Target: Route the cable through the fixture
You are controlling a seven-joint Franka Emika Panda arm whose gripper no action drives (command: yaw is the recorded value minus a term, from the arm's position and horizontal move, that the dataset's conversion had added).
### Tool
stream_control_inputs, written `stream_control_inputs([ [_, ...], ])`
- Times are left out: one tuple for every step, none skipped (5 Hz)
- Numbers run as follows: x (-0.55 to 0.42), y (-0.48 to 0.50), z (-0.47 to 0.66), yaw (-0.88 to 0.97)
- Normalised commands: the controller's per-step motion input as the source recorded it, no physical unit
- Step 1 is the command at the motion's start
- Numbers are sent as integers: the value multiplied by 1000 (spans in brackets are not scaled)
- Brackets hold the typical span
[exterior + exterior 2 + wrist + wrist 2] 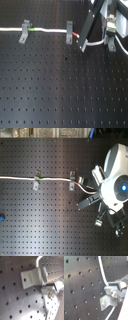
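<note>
The white cable (50,31) runs from the first exterior view's left through two grey fixtures (24,31) (69,31). Its green band (32,30) lies just past the first and its red band (75,34) just past the second. Beyond them it sags, then rises to my gripper (109,36), which seems shut on it. A third fixture (111,45) stands right below the gripper. Both wrist views show this bracket (33,277) (109,298) close up, with the cable (101,271) passing beside it. The second exterior view shows the cable (20,178) and the first two fixtures (36,179) (72,179).
A black perforated board (60,90) fills the scene. A dark strut (87,30) on the arm slants down next to the sagging cable. The white arm body (115,173) covers the second exterior view's right. A small blue object (1,218) sits at the second exterior view's left edge.
</note>
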Motion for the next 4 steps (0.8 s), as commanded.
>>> stream_control_inputs([
  [-253, -104, 281, 0],
  [-351, 20, 235, 0],
  [-171, 13, 83, 177],
  [-52, -25, -62, 0],
])
